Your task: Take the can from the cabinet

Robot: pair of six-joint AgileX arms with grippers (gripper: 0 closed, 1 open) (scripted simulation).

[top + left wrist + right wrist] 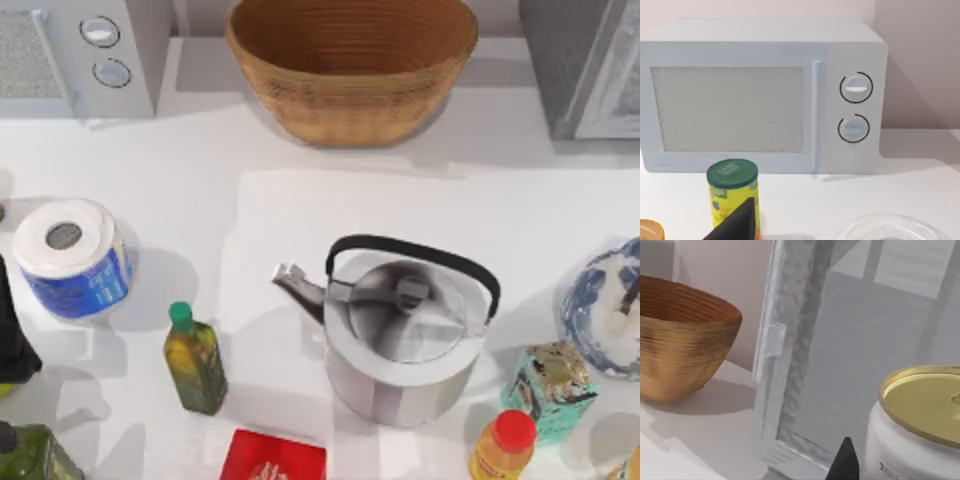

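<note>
While the top view looks down on a crowded white bench, the can, white with a gold lid, shows in the right wrist view, standing just beside the cabinet's grey interior, past its open pale door frame. A dark fingertip of the right tool pokes up close to the can without visibly touching it; how far that tool is open cannot be told. The left tool shows as a dark fingertip in the left wrist view, in front of a yellow tin with a green lid, and its opening cannot be told either; behind stands a microwave.

From above, a steel kettle sits near the centre, a woven basket at 12 o'clock, a paper roll at 9 o'clock and a green-capped bottle at about 8 o'clock. The microwave occupies 11 o'clock, the cabinet 1 o'clock.
</note>
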